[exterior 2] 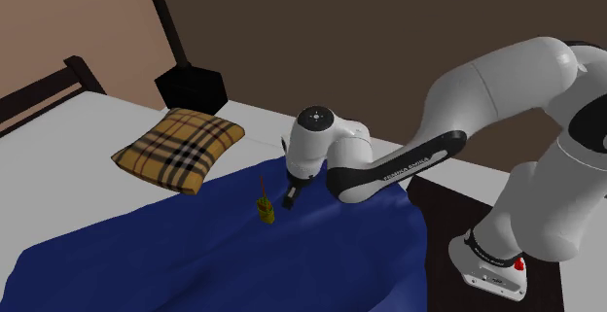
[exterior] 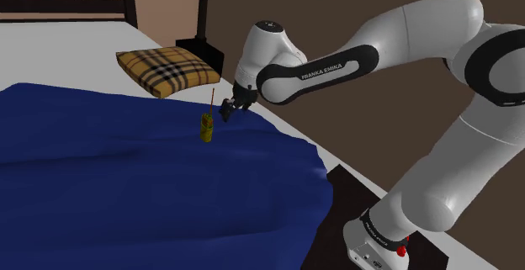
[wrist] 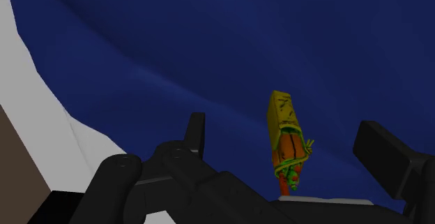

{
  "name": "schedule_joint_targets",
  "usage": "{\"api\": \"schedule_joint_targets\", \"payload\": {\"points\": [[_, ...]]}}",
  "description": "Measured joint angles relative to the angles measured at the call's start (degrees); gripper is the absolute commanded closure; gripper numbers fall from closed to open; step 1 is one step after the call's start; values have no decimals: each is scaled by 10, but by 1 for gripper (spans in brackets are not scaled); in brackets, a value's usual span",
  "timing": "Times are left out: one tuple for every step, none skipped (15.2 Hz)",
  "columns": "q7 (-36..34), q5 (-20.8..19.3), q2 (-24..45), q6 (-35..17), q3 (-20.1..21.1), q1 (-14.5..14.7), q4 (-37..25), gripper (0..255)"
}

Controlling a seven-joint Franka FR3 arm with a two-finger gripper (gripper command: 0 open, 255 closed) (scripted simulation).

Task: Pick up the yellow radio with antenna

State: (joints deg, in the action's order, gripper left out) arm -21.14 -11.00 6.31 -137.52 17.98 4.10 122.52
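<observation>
Bed [exterior: 67,45] against a brown wall [exterior: 336,7], blue blanket [exterior: 126,184] over most of it, plaid pillow [exterior: 168,71] at the far end. Radio [exterior: 205,128] stands on the blanket near the bed's right edge in the shoulder view, nearer than the pillow and well apart from it. Long axis close to vertical: yellow body on its base, thin antenna [exterior: 211,103] pointing up with a slight lean. Arm [exterior: 336,62] reaches in low from the right, gripper [exterior: 229,108] just beside the radio at about antenna height, angled down at it. Looks like a side approach, which I'd guess is meant to stay clear of the antenna and clamp the body instead. In the wrist view the fingers [wrist: 196,128] are spread wide with the radio between them, gap on both sides and no contact, so nothing is held. It sits a bit closer to one finger than the other. Soft blanket plus a tall narrow body: my read is a nudge could tip it, so centre up before closing.
</observation>
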Motion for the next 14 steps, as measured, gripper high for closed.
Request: {"api": "schedule_joint_targets", "payload": {"points": [[-12, -14, 23, -5, -1, 4, -18, 0], [-25, -27, 44, -5, -1, 10, -38, 0], [-38, -41, 66, -5, -3, 17, -59, 0], [-47, -52, 85, -7, -5, 22, -76, 0], [-57, -65, 108, -11, -8, 28, -96, 0], [-67, -76, 128, -14, -12, 36, -113, 0], [-73, -82, 142, -12, -14, 41, -128, 0], [-77, -87, 150, -17, -16, 43, -131, 0], [-82, -92, 157, -22, -18, 46, -132, 0], [-86, -96, 164, -27, -19, 48, -134, 0], [-88, -98, 167, -31, -21, 49, -133, 0], [-91, -103, 176, -35, -23, 51, -136, 0], [-94, -105, 179, -40, -24, 52, -135, 0], [-97, -110, 188, -47, -27, 54, -136, 0]]}}
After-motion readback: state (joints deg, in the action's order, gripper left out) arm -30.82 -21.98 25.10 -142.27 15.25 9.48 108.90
